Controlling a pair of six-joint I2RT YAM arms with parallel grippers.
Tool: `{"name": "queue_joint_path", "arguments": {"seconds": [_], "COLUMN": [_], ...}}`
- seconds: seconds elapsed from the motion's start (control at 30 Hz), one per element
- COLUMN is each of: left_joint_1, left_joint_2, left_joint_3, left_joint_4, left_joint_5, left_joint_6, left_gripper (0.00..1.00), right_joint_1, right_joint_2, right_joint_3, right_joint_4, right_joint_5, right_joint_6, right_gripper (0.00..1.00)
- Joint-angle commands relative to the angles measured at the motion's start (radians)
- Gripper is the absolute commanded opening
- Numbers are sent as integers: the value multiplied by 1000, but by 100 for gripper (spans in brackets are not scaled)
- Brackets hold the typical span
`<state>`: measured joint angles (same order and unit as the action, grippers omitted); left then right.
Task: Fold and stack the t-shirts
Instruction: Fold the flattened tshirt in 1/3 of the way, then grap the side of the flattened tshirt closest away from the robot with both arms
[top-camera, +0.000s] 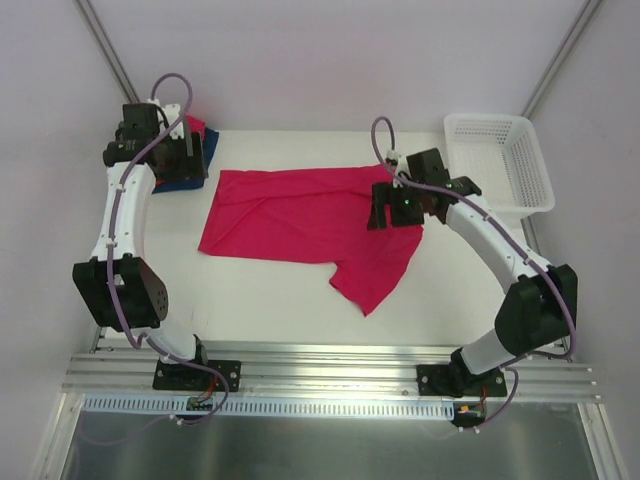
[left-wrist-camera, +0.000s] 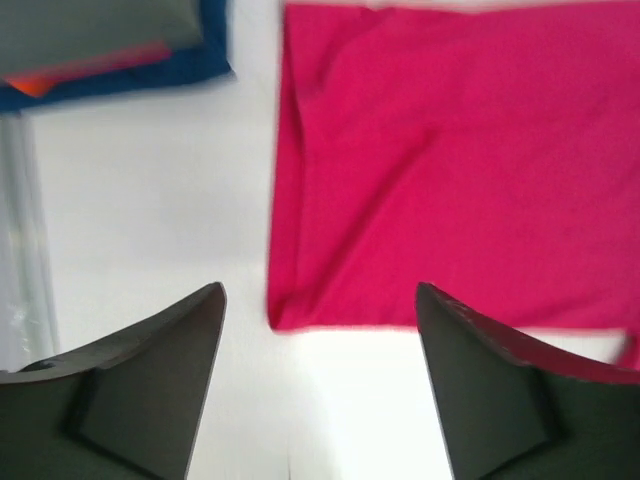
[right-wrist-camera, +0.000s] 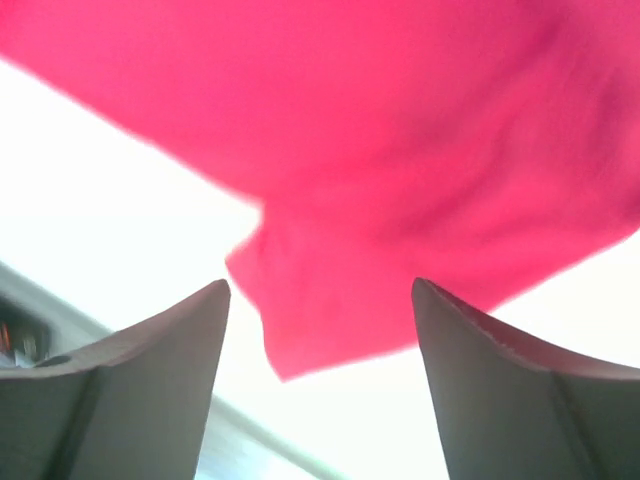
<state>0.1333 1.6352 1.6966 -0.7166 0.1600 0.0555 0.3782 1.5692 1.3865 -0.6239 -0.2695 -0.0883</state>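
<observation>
Fingers (right-wrist-camera: 150, 370) wide and empty, the right gripper (right-wrist-camera: 320, 290) hovers over the crosswise red shirt (top-camera: 290, 215); the left gripper (left-wrist-camera: 320, 290), equally wide, hangs beside it.

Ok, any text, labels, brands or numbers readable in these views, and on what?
None readable in any view.
The red t-shirt is plain, with no print showing.
The white basket shows no label.
The folded stack shows an orange strip, too blurred to tell whether it carries text.
</observation>
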Motion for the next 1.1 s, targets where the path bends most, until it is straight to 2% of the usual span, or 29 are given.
{"name": "queue_joint_path", "arguments": {"seconds": [0.0, 0.1, 0.13, 0.3, 0.63, 0.8, 0.93, 1.07], "left_joint_1": [12, 49, 55, 60, 109, 121, 126, 137], "left_joint_2": [49, 54, 54, 32, 110, 101, 120, 150], "left_joint_3": [-167, -239, -255, -360, -354, -362, -356, -333], "left_joint_4": [-128, -142, -139, -95, -83, -86, -90, -92], "left_joint_5": [165, 262, 268, 250, 317, 320, 308, 303], "left_joint_6": [15, -54, -95, -98, -111, -109, -108, -100], "left_gripper": [74, 73, 72, 71, 70, 69, 68, 68], "right_joint_1": [24, 50, 57, 91, 303, 349, 366, 383], "right_joint_2": [-29, -58, -60, -51, -64, -26, 23, 74], "right_joint_3": [-177, -263, -299, -362, -360, -316, -259, -228], "right_joint_4": [-85, -74, -71, -72, -85, -103, -102, -103], "right_joint_5": [-37, -37, -34, -20, 82, 92, 95, 92], "right_joint_6": [9, 15, 22, 33, -27, -44, -53, -62], "right_gripper": [77, 76, 75, 69, 63, 58, 50, 49]}}
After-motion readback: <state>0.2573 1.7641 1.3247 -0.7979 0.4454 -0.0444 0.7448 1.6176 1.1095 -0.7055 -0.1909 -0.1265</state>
